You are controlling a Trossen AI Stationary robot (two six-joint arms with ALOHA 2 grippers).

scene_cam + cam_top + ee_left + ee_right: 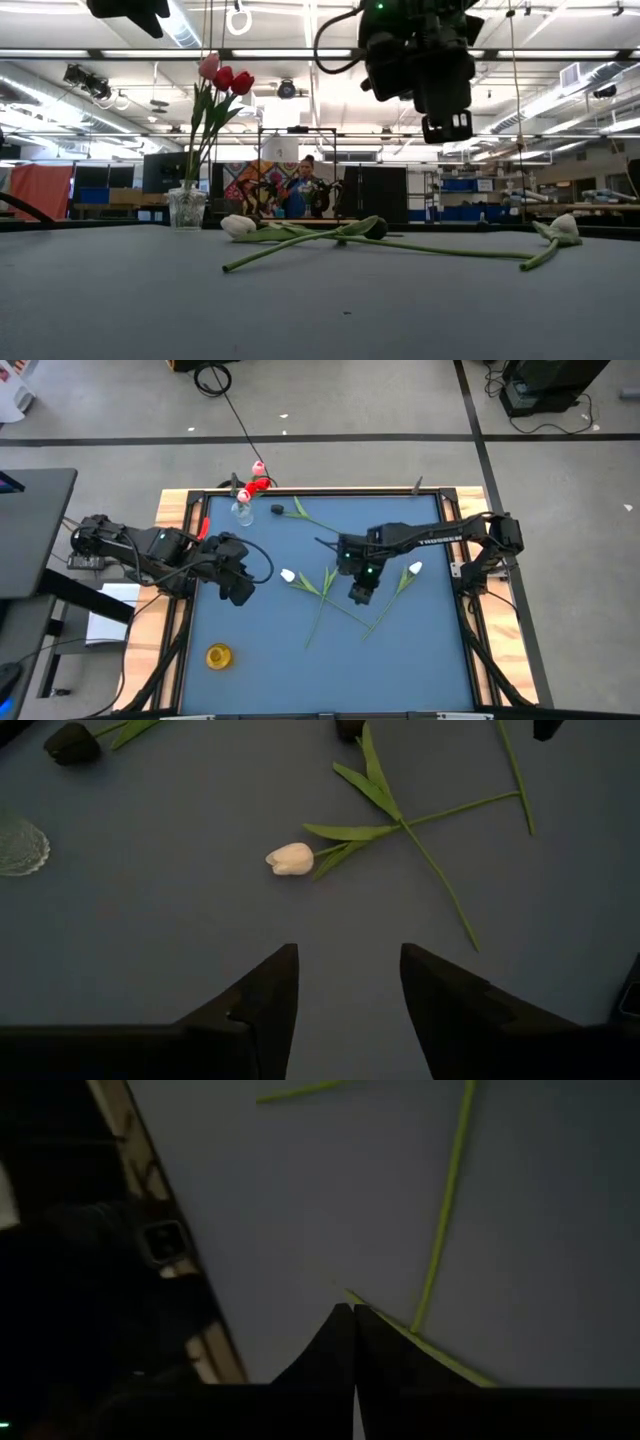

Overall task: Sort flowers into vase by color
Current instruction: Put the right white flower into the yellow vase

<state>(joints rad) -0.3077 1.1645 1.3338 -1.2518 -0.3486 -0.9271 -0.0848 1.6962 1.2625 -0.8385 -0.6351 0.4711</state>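
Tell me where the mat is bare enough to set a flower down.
Bare mat runs along the near edge, right of the yellow vase. The middle is crowded: the white flowers cross stems under the right gripper. The far left holds the glass vase.

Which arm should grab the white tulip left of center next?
Probably left. The left gripper is open, empty and aimed at that white tulip, lying loose on the table. The right gripper is shut and hovers over crossed stems nearer the other white tulip.
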